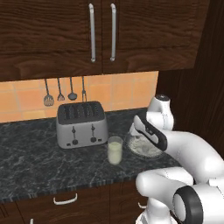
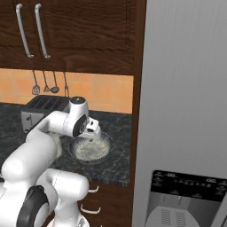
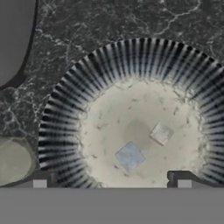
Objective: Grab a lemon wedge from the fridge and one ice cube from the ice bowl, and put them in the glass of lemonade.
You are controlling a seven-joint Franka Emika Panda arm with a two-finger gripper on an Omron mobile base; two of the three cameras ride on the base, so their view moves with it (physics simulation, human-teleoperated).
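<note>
Gripper [image 3: 111, 183] hangs over ice bowl [image 3: 131, 118], jaws spread wide, nothing held. Two ice cubes lie inside the bowl; nearer one [image 3: 129, 155] sits just ahead of the tips. Glass of lemonade [image 1: 115, 150] stands on countertop [image 1: 30, 157] just beside the bowl, toaster [image 1: 82, 124] behind it. Fridge [image 2: 186, 111] beside the bowl, doors closed. Judging: ice not yet grabbed; lemon wedge step also looks undone, can't confirm.
</note>
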